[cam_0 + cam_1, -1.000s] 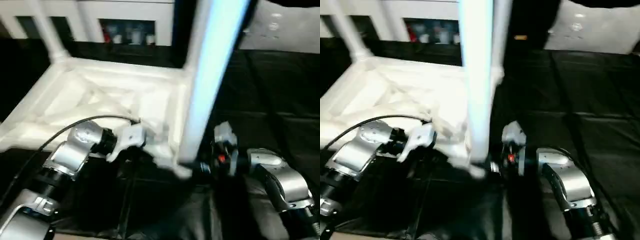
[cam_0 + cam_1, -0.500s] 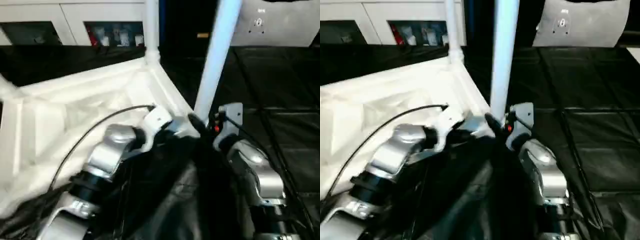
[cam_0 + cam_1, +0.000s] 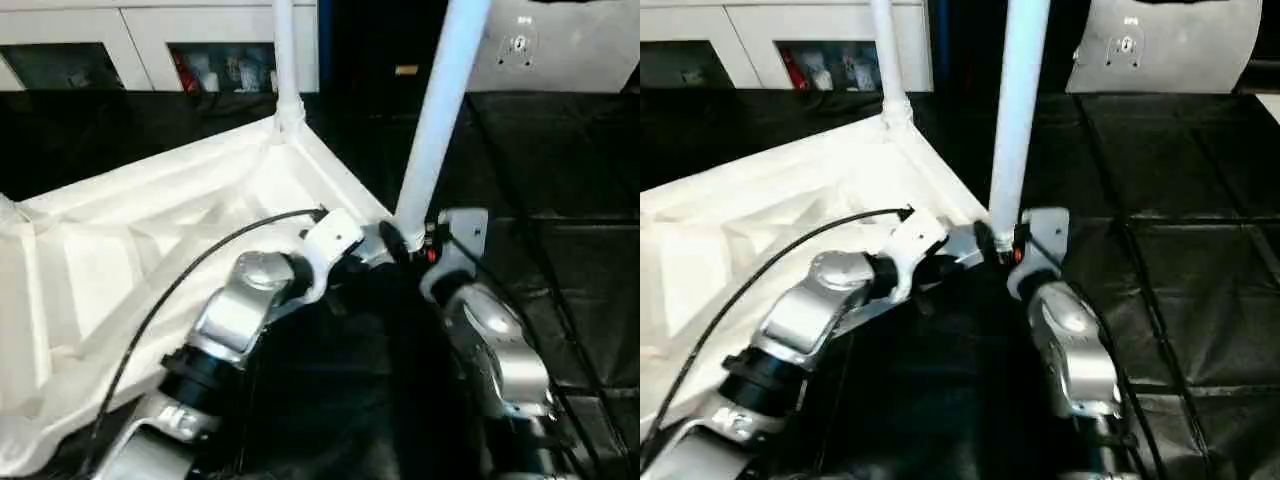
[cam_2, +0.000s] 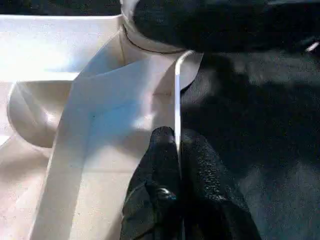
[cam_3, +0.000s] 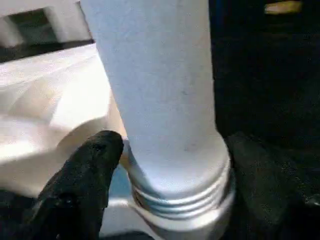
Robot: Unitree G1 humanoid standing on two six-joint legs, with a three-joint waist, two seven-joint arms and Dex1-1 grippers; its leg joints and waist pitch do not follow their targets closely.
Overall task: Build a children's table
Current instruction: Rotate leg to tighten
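Black fingers of left gripper pinched shut on thin rim of upturned table top, close to its near corner socket. Right gripper spread around base of near leg, one finger either side, threaded collar seated at socket; contact with leg not discernible. Far leg upright in far corner socket. Versus one second ago: top little moved, near corner still pointing toward robot between both forearms; near leg still right of centre in left eye view. Black sheeting beneath. White cabinet behind.
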